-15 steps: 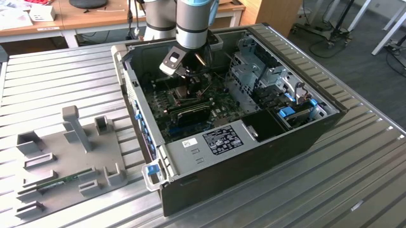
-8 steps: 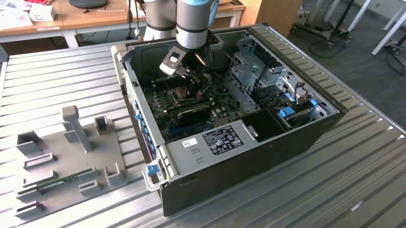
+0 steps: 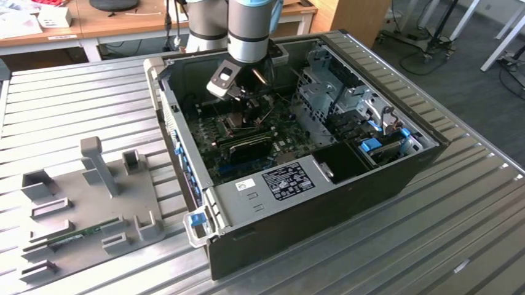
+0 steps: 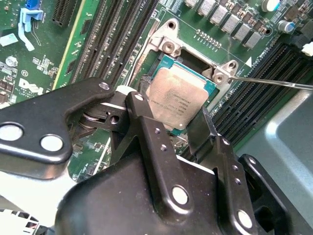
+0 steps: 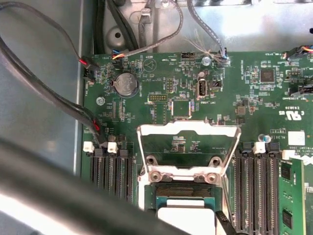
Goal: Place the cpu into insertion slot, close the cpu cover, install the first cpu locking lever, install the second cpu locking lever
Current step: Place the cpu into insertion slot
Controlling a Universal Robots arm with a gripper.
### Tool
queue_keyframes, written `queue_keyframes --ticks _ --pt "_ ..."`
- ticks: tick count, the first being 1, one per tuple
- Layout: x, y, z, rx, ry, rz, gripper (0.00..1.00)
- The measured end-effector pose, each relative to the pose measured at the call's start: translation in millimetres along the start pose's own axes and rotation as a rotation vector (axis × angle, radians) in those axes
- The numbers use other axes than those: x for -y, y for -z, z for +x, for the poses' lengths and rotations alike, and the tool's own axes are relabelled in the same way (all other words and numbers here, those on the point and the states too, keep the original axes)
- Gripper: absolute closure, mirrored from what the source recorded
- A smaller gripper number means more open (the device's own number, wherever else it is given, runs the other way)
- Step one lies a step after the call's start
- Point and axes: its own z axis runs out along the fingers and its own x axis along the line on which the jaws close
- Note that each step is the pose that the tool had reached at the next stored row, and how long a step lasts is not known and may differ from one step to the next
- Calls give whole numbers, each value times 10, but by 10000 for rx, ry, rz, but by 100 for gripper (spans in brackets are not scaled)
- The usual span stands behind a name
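In the exterior view the arm reaches down into an open computer case [image 3: 328, 212] that lies on its side on a slatted metal table [image 3: 74, 92], with the gripper [image 3: 240, 107] low over the motherboard. This view also shows a grey fixture plate [image 3: 82, 203] at the exterior view's left and a white printed label [image 3: 287, 180] on the case's inner cover.

In the second wrist view we see the gripper [image 4: 171, 108] clamped on the cpu [image 4: 178, 95], one black finger against each of two opposite edges. The chip's metal top carries faint engraved print. The chip sits directly over the insertion slot [image 4: 195, 59], whose dark contact field shows past one edge. A thin locking lever [image 4: 274, 82] stands beside the socket.

In the first wrist view the cpu cover [image 5: 188, 129] is swung open, away from the socket [image 5: 183, 191], with the coin cell [image 5: 126, 84] farther along the board.
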Motion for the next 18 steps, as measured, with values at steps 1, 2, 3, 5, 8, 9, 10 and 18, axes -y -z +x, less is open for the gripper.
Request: queue_keyframes --ticks 1,2,3,5,8,9,10,18 --pt "0 0 0 -13 10 -17 46" --pt "0 -1 0 -33 20 -33 46" --pt "0 -2 0 -40 23 -38 46" --pt "0 -2 0 -41 24 -38 46" --pt "0 -2 0 -41 24 -38 46" --pt "0 -3 0 -41 24 -38 46" --pt "0 -3 0 -41 24 -38 46" --pt "-5 -20 0 -41 25 -38 46"
